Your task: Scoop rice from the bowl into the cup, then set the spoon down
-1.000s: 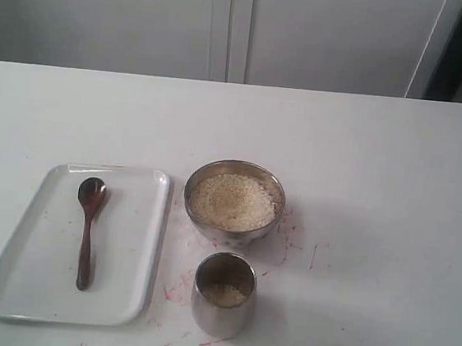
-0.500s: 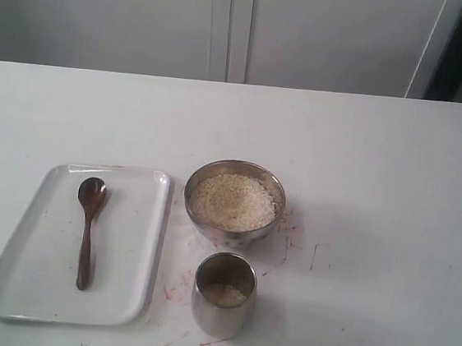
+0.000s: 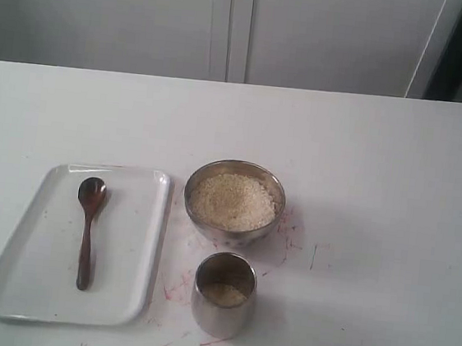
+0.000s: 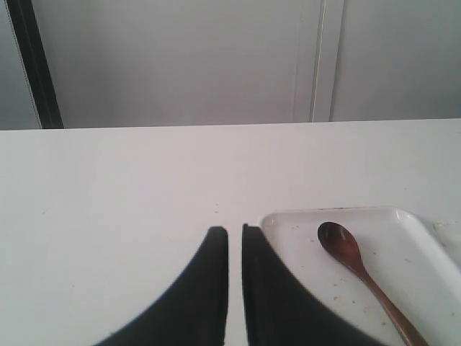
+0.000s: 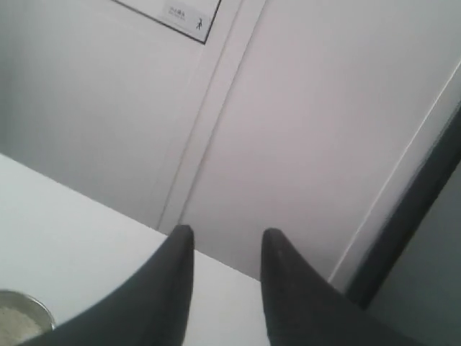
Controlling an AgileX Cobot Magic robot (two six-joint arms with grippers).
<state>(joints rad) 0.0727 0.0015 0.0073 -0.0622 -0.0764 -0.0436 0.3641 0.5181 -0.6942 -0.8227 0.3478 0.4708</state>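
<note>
The dark wooden spoon (image 3: 87,232) lies on the white tray (image 3: 127,253), head toward the far side. To the tray's right, the steel bowl (image 3: 231,236) is full of rice (image 3: 233,200). The steel cup (image 3: 221,311) stands just in front of the bowl with a little rice (image 3: 224,294) at its bottom. Neither gripper shows in the exterior view. My left gripper (image 4: 235,232) is slightly open and empty, hovering beside the tray's corner (image 4: 277,220), apart from the spoon (image 4: 353,256). Raised above the table, my right gripper (image 5: 227,234) is open and empty, and the bowl (image 5: 25,311) shows at that view's edge.
Faint red marks stain the white table (image 3: 363,170) around the bowl and cup. A pale cabinet wall (image 3: 230,24) runs behind the table's far edge. A few stray grains lie on the tray (image 4: 425,252).
</note>
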